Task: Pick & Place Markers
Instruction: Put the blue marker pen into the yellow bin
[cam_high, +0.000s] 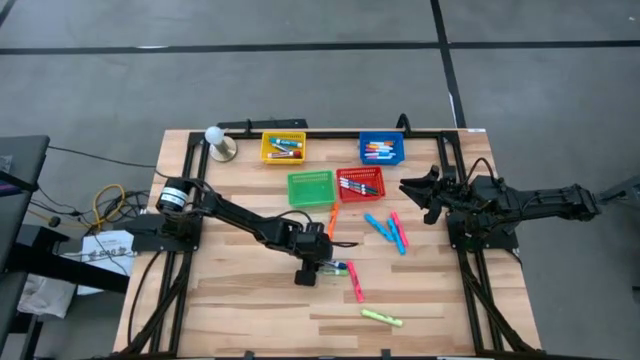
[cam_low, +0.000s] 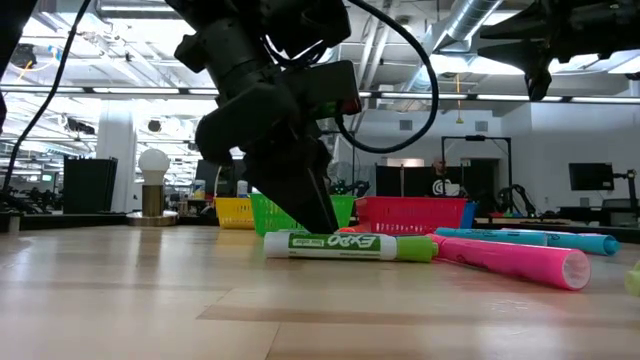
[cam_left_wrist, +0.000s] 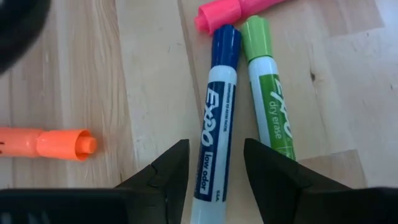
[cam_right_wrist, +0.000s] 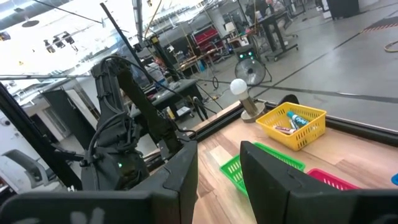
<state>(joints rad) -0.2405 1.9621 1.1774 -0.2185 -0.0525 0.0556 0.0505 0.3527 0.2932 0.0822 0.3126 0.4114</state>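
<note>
Blue-capped marker (cam_left_wrist: 217, 118) lies flat on the pale wood counter (cam_high: 240, 310), and the left gripper (cam_left_wrist: 214, 165) is right down over it, one finger on each side of the white barrel, spread with a slim gap on both sides, so no pinch. Just beside it, closest at the caps, sits a green-capped marker (cam_left_wrist: 267, 93), with a pink marker (cam_left_wrist: 230, 12) at their cap ends and an orange marker (cam_left_wrist: 46, 143) apart on the other side. From above, this cluster sits at about 6 o'clock of the counter's centre. More loose markers (cam_high: 388, 230) lie at 3 o'clock of centre, a yellow-green one (cam_high: 381, 318) at 5. Over at the 3 o'clock edge the right gripper (cam_right_wrist: 217, 171) hangs in the air, fingers parted around nothing.
</note>
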